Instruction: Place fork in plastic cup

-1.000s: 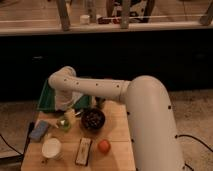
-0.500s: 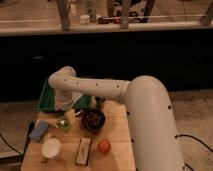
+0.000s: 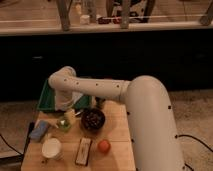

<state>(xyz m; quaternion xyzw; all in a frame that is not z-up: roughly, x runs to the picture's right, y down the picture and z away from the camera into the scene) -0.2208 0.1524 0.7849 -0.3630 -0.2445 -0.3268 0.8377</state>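
Observation:
The plastic cup [image 3: 63, 123], small and translucent light green, stands on the wooden table [image 3: 115, 125] left of the dark bowl [image 3: 93, 119]. My white arm reaches in from the right, bends at the far left and comes down over the cup. My gripper [image 3: 69, 114] hangs just above the cup's right rim. A pale thin shape at the gripper's tip may be the fork. I cannot tell it apart from the gripper.
A green tray [image 3: 49, 98] lies behind the arm. A blue object [image 3: 39, 130] lies at the left edge. A white cup [image 3: 51, 148], a flat pale bar with dark edges [image 3: 83, 151] and an orange fruit [image 3: 103, 146] sit along the front.

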